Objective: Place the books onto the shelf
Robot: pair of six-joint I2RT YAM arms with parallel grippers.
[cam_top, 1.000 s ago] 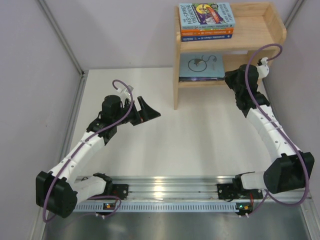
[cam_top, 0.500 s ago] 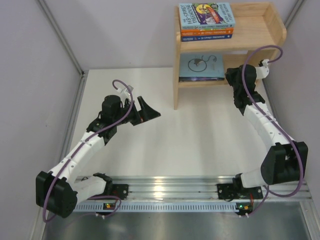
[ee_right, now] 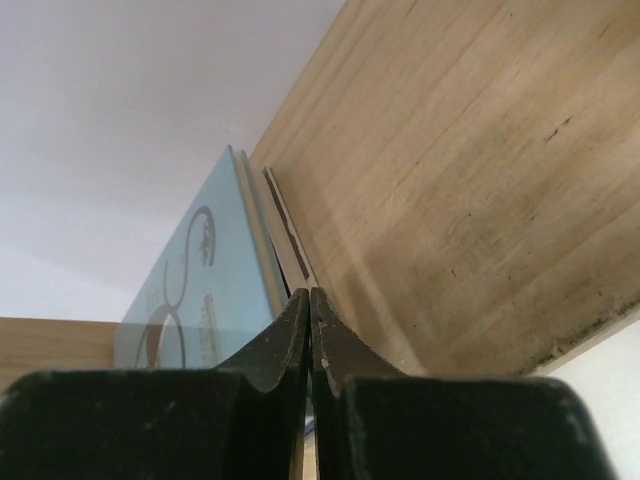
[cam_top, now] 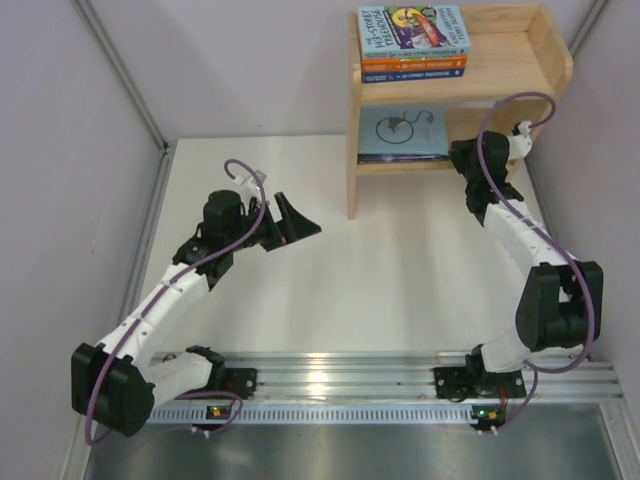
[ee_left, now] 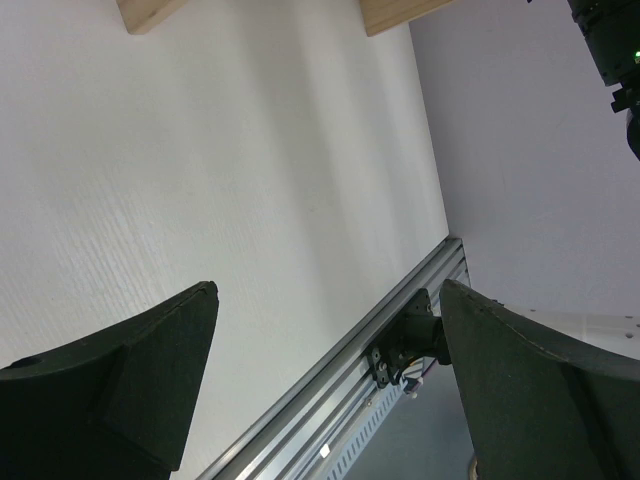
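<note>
Upper right, the shelf [cam_top: 553, 52] carries a stack of books [cam_top: 413, 40] on top and the pale blue book [cam_top: 403, 132] below. There the right gripper [ee_right: 309, 300] is at its edge, pinched together on nothing. Centre left, the left gripper [cam_top: 300, 218] gapes wide.

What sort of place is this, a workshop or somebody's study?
Probably a robotics lab test cell: a left arm and a right arm bolted to a metal rail, a white table boxed in by plain panels, and one small wooden shelf holding books.
</note>
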